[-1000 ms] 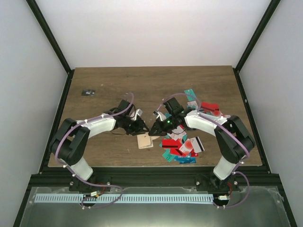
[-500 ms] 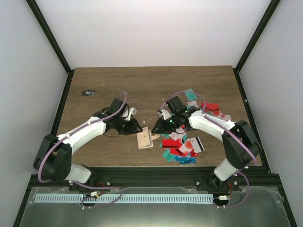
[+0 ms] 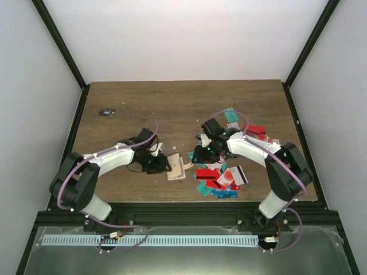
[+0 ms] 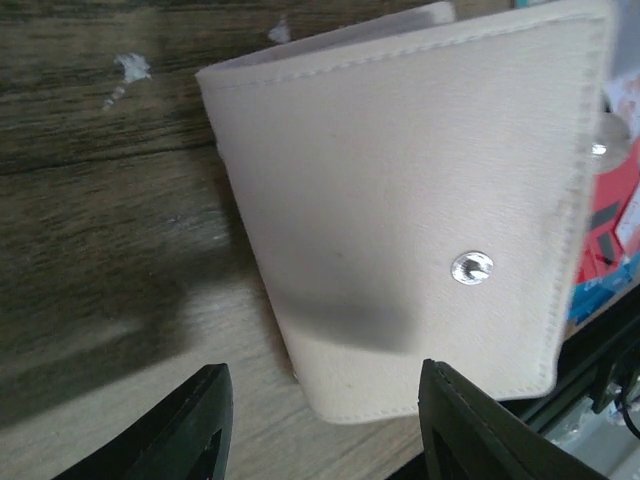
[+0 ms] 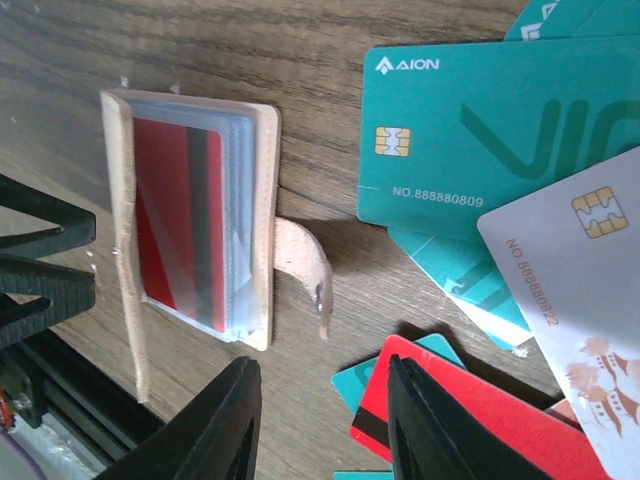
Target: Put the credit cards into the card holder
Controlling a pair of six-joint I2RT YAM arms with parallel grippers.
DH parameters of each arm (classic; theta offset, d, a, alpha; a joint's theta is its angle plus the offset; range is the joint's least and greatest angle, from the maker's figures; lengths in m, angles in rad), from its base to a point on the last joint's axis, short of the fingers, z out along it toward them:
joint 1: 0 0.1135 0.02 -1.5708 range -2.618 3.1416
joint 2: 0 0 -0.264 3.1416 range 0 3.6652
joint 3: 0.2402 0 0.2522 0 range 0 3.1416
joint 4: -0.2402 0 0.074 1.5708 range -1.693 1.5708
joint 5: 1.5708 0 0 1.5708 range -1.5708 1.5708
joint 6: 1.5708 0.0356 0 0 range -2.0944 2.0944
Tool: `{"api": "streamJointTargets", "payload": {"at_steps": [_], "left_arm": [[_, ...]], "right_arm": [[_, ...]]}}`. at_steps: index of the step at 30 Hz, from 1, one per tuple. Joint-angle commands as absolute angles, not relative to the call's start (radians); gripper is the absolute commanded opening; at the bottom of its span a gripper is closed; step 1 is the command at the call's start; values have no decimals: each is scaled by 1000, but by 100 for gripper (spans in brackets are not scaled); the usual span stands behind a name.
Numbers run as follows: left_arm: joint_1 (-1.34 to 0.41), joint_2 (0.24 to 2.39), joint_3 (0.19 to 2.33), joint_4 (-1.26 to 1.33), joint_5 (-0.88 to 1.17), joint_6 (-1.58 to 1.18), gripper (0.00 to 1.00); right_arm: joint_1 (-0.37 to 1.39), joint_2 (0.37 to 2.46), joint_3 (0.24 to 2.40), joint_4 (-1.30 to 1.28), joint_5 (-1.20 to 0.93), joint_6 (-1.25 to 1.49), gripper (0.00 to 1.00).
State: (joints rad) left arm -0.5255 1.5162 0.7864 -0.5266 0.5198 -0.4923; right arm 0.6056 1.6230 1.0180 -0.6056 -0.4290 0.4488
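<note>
From above I see the brown wooden surface (image 3: 172,103) with both arms bent inward over its near middle. The credit cards (image 3: 221,175) lie in a loose overlapping heap of red, teal, blue and white, under and beside the right arm. The card holder (image 3: 176,167) sits just left of that heap, between the two arms.

The left wrist view shows me the holder's plain beige outer face, stitched at the edges, with a metal snap stud (image 4: 471,267). The left claw (image 4: 322,400) is spread there, with the holder's near edge between its tips. Only the right wrist view shows the inside: clear sleeves holding a red card (image 5: 180,220) with a black stripe, and the snap tab (image 5: 300,262) curling out onto the wood. The right claw (image 5: 322,385) is spread over the edge of the card heap, pinching nothing.

A teal card (image 5: 480,140) reads "AION" and "NO.888880809". A white card (image 5: 560,260) carries a number beginning "NO.8888". A tiny dark object (image 3: 106,112), seen only from above, lies well apart at the far left.
</note>
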Motion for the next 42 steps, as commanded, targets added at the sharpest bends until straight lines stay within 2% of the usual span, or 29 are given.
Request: {"api": "streamJointTargets", "payload": {"at_steps": [1,9,27,37,42], "left_arm": [[-534,1573,804,-497,516,-472,53],[-552,1644,845,-503,505,-472,52],[-565,1689,856,-492,501,-477,49],[-568,1689,857,-486,508,-482,48],[-567,1686,853,-485,508,-483,48]], "right_arm": [[603,1657,1061,-610,-422,418,36],[603,1707,1091,-606,-442,396,25],[603,1753,1092,-589,-468,388,12],[604,1766,1088,-577,-480,390,10],[603,1768,1092,-574,-494,393,2]]}}
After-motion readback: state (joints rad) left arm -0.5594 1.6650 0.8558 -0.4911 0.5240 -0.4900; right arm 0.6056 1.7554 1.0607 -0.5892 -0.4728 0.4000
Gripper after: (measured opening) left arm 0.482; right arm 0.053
